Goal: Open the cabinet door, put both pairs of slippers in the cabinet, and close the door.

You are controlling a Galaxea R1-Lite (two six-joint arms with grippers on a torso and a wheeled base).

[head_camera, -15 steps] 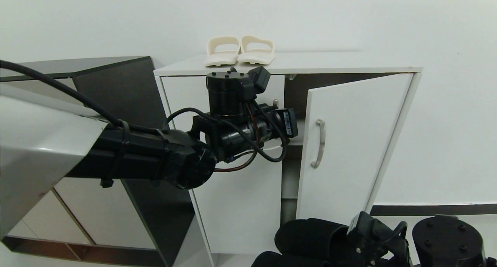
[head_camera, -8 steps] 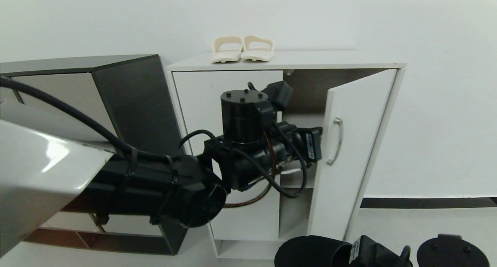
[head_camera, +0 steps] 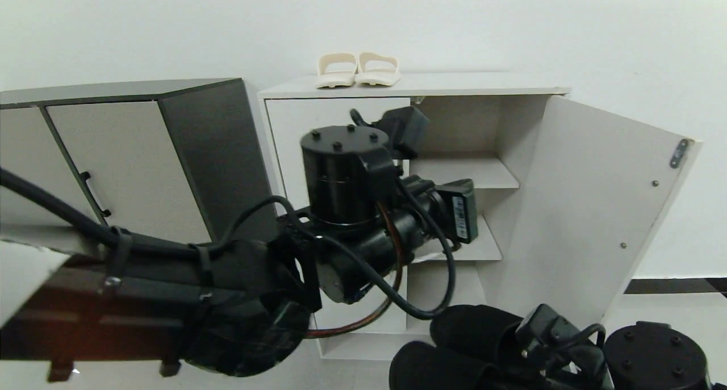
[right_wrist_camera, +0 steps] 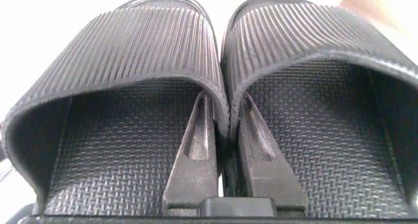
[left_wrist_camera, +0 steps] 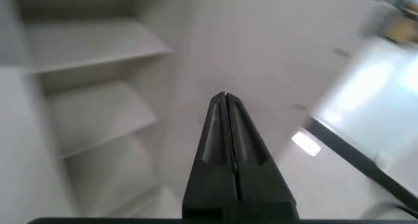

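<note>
Right gripper (right_wrist_camera: pixel 224 101) pinches the black slippers (right_wrist_camera: pixel 130 67) by their straps, lengthwise toward the open cabinet (head_camera: pixel 454 86), clenched left gripper (left_wrist_camera: pixel 226 98) fronting its shelves (head_camera: pixel 471 177), cream slippers (head_camera: pixel 358 70) on top.

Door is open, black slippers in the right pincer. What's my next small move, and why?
Probably draw the left arm back and aside. Its shut left pincer hangs before the open cabinet, and the arm sits across the shelves, blocking the way for the black slippers clamped in the right pincer.
</note>
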